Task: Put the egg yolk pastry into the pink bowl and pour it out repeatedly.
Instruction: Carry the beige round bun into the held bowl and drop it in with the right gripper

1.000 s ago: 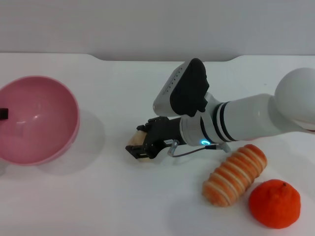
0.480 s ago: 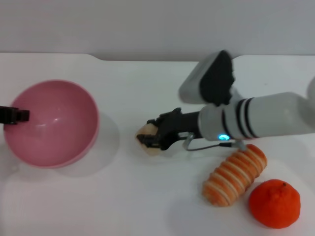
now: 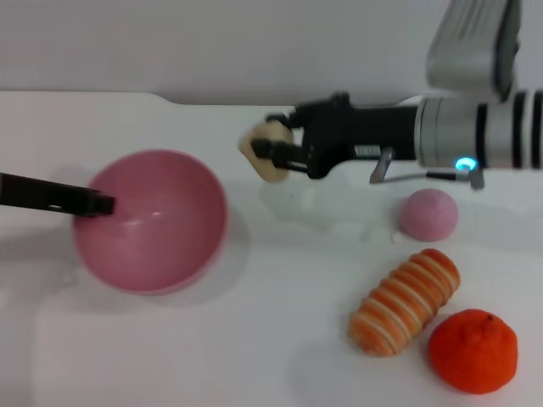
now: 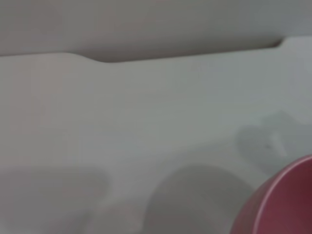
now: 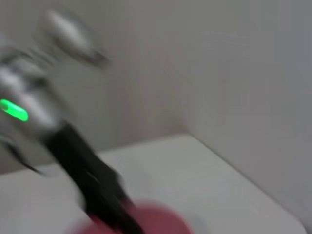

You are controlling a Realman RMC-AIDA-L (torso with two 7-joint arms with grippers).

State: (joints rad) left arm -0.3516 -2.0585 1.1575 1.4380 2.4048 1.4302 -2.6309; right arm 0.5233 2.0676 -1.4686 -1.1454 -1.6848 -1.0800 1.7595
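R end effector (image 3: 273,155) is clamped on the egg yolk pastry (image 3: 266,156), black fingers pinching it from both sides, w/ the pale lump held up off the tabletop (image 3: 271,339) and its shadow on the white surface just below. R arm reaches in horizontally from the right side of the head view, grey-white forearm w/ black bands and a lit blue-green ring. Pastry sits in the air just beyond the right rim of the pink bowl (image 3: 153,222), not over the opening yet. L end effector (image 3: 100,203) comes in as a thin dark bar from the left edge and meets the bowl's left rim; looks closed on the rim, bowl tilted w/ its opening facing up and toward the camera, inside holding nothing. Below the R arm, a small pink ball (image 3: 428,214) rests on the tabletop. Nearer the camera lie an orange-and-cream striped roll (image 3: 405,301) and, just beside its lower right end, an orange fruit (image 3: 473,351). L wrist view shows only a curved piece of the bowl's wall (image 4: 280,202) and bare tabletop. R wrist view is blurred: a dark arm over a pink shape (image 5: 141,219), details unreadable.
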